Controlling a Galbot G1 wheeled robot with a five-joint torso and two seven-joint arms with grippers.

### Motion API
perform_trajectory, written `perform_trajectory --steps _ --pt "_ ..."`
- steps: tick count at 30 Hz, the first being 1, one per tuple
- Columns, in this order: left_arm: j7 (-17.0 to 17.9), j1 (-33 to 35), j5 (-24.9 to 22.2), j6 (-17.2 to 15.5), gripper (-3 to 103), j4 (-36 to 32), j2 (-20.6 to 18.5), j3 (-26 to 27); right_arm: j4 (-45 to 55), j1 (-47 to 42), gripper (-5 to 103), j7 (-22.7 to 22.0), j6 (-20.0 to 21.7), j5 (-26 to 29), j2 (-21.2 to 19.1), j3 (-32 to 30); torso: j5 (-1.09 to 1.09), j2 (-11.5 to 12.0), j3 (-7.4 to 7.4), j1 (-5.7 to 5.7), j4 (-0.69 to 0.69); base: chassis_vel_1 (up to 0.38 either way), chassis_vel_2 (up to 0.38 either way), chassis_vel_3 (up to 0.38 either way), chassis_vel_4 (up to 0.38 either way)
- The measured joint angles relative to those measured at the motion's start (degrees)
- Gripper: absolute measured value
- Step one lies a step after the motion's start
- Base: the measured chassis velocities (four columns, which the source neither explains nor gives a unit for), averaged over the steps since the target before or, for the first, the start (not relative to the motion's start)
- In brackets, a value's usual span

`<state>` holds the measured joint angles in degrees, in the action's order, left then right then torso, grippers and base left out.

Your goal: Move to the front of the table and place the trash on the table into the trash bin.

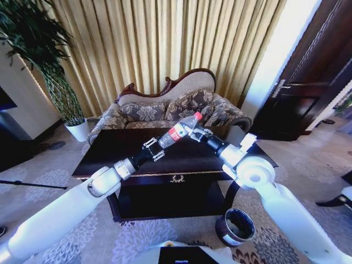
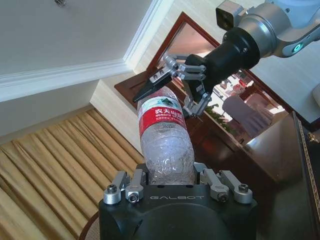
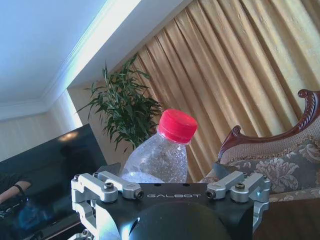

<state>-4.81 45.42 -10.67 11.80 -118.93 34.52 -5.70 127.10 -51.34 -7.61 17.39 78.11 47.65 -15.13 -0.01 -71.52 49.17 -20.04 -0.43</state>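
Gold curtains are hanging behind the table, above which only the left gripper is clamping the bottle, likely light, crushable and slick, safest held mid-body.

Bare table top leaves free room; the trash bin (floor, right) stands unobstructed.
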Motion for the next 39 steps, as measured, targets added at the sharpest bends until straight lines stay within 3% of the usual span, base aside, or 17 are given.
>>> perform_trajectory --steps 2,4,6,9,11,15,17,22,28,31,34,36,39 --pt "-0.03 0.00 -0.17 0.02 42 0.00 -0.16 0.06 -0.24 0.27 103 0.00 0.02 -0.07 0.01 0.47 0.00 0.00 0.00 0.00 0.00 0.000 0.000 0.000 0.000" --pt "-0.03 0.01 -0.29 -0.01 41 0.05 -0.20 0.08 -0.56 0.35 90 0.06 0.03 -0.32 -0.11 0.74 -0.01 0.00 0.00 -0.01 -0.01 0.000 0.000 0.000 0.000" --pt "0.00 0.03 -0.31 -0.02 41 0.05 -0.17 0.08 -0.63 0.35 90 0.07 0.04 -0.36 -0.13 0.74 -0.01 0.00 0.00 0.00 0.00 0.000 0.000 0.000 0.000" --pt "0.23 0.20 -0.48 -0.09 41 0.05 0.09 0.02 -0.74 0.36 74 0.08 0.05 -0.44 -0.23 0.68 0.00 0.00 0.00 0.00 -0.01 0.000 0.000 0.000 0.000" --pt "0.23 0.25 -0.48 -0.09 41 0.09 0.16 0.01 -0.74 0.33 74 0.08 0.06 -0.49 -0.30 0.59 -0.01 0.00 0.00 0.00 -0.01 0.000 0.000 0.000 0.000" --pt "0.26 0.79 -0.48 -0.06 41 0.34 0.50 0.00 -0.80 -0.06 53 0.07 0.09 -0.70 -0.49 0.15 0.00 0.00 0.00 0.00 0.00 0.000 0.000 0.000 0.000" --pt "0.26 0.84 -0.48 -0.04 41 0.36 0.53 0.00 -0.77 -0.14 53 0.07 0.10 -0.73 -0.52 0.05 0.00 0.00 0.00 0.01 0.00 0.000 0.000 0.000 0.000" --pt "0.25 0.98 -0.51 0.02 41 0.41 0.72 -0.18 -0.59 -0.69 41 0.07 0.11 -0.86 -0.96 -0.57 0.00 0.00 0.00 0.01 0.00 0.000 0.000 0.000 0.000" --pt "2.10 2.18 -0.99 0.08 38 0.29 0.57 -0.32 -0.38 -0.83 41 0.01 0.15 -0.91 -1.75 -0.95 0.00 0.00 0.00 0.01 0.00 0.000 0.000 0.000 0.000" --pt "3.36 2.92 -1.12 -0.22 42 0.06 0.19 -0.26 -0.52 -0.92 41 -0.34 0.08 -1.38 -2.04 -1.41 0.01 0.00 0.00 0.02 0.00 0.000 0.000 0.000 0.000" --pt "4.36 4.15 -1.35 -1.08 58 -0.67 -0.45 0.29 -0.52 -1.45 36 -0.63 -0.09 -1.83 -2.43 -2.39 0.00 0.00 0.00 0.01 0.00 0.000 0.000 0.000 0.000" --pt "4.41 4.30 -1.45 -1.14 58 -0.80 -0.56 0.36 -0.45 -1.57 36 -0.63 -0.10 -1.84 -2.49 -2.56 0.00 0.00 0.00 0.01 0.00 0.000 0.000 0.000 0.000" --pt "4.51 4.91 -2.97 -1.92 74 -2.00 -1.01 0.89 -0.49 -2.09 34 -0.64 -0.14 -1.86 -2.65 -3.70 0.00 0.00 0.00 0.01 0.00 0.000 0.000 0.000 0.000"
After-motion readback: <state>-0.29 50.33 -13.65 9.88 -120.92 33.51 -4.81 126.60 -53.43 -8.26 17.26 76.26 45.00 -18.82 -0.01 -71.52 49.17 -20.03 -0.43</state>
